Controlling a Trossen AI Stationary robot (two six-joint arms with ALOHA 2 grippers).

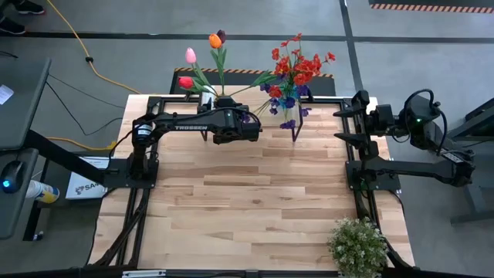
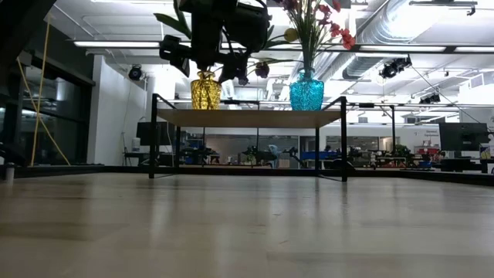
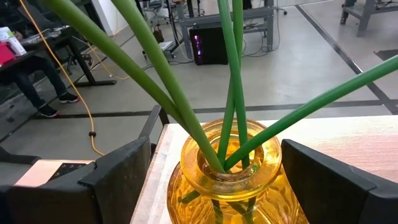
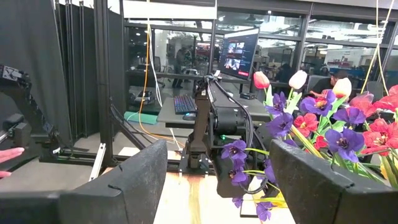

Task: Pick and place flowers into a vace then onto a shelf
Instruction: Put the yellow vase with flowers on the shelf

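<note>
left tool (image 3: 217, 180) open | astride yellow vase (image 3: 231, 180) | flowers (image 3: 233, 81) between fingers

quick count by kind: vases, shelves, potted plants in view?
Vases: 2, a yellow vase and a blue vase
Shelf: 1
Potted plant: 1
Total: 4

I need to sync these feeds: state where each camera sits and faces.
High: overhead, straight down; both arms, shelf.
Low: table height, level across; left hand above yellow vase, blue vase.
Left wrist: open fingers flanking the yellow vase.
Right wrist: open fingers, facing left arm, flowers.
Low and left wrist share the yellow vase.
</note>
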